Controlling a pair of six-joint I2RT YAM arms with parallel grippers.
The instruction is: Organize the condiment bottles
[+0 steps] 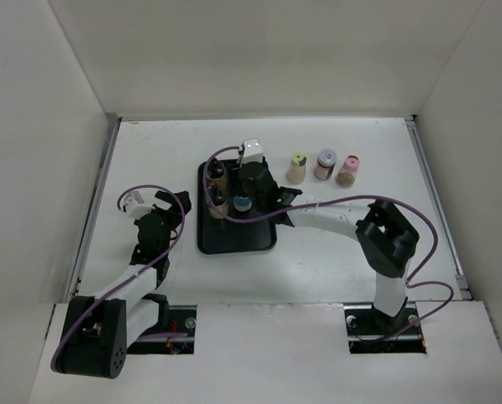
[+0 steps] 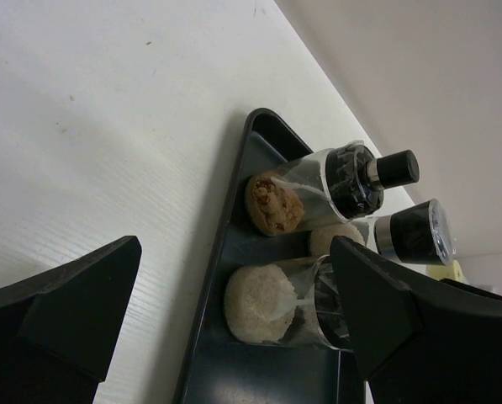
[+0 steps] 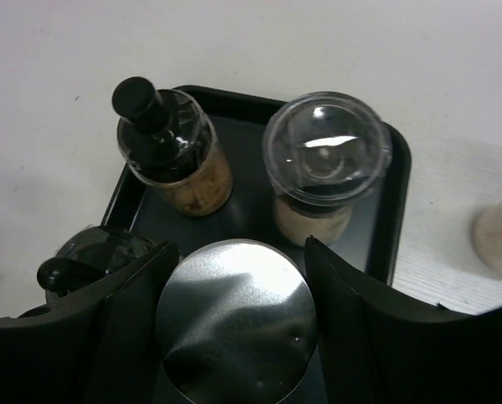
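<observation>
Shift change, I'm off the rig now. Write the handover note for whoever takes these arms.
Left gripper: open, empty, beside the tray on its left.
Right gripper: shut on the silver-lidded jar over the tray; whether it rests on the tray floor, cannot tell.
Done: black-spouted jar, second spouted jar and clear-domed jar stand in the tray.
Left: yellow-capped jar, grey-capped jar and pink-capped jar stand in a row on the table, right of the tray; probably release the held one, then fetch those.
</observation>
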